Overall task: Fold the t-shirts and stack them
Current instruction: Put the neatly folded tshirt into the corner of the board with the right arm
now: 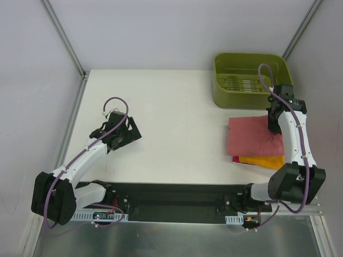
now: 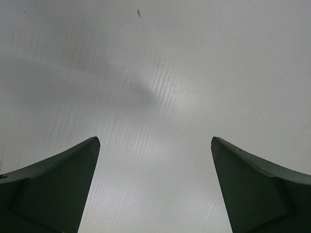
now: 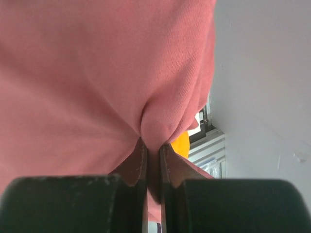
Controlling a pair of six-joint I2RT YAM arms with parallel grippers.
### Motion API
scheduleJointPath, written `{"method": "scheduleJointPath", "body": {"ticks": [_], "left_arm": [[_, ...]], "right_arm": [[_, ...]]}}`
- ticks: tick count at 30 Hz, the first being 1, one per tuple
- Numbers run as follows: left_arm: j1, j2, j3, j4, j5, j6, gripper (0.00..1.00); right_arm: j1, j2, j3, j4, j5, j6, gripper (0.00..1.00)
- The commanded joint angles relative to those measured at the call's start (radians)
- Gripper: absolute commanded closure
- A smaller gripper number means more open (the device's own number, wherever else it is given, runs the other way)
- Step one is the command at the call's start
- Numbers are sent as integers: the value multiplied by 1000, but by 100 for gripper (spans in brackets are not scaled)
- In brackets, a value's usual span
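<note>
A folded dusty-red t-shirt point(image 1: 251, 136) lies on top of a bright orange one point(image 1: 265, 161), with a sliver of magenta-pink point(image 1: 236, 159) showing at the stack's lower left. My right gripper point(image 1: 273, 126) is at the top shirt's right edge. In the right wrist view this gripper point(image 3: 153, 148) is shut on a pinched fold of the dusty-red t-shirt point(image 3: 97, 73), and a bit of orange cloth point(image 3: 181, 144) peeks out beyond. My left gripper point(image 1: 126, 134) stands open over bare table far to the left, and its view shows nothing between its fingers point(image 2: 63, 187).
A green tub point(image 1: 221, 80) stands at the back right, just behind the stack. White walls with metal rails close in the table point(image 1: 177, 118) on the left, back and right. The arms' black base bar point(image 1: 171, 201) runs along the near edge.
</note>
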Motion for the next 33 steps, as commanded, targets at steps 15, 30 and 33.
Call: {"method": "scheduleJointPath", "body": {"ticks": [15,30,33], "left_arm": [[17,-15,18,-4,4,20,1],[23,-131,67,-6,96,52,1],[23,-174,81,-6,104,44,1]], "right_arm": [[-134,-42,-20,133,55,108,1],[-131,-492,-262,510,-709,350,0],[-113,-550,-331,565,-767,384,0]]}}
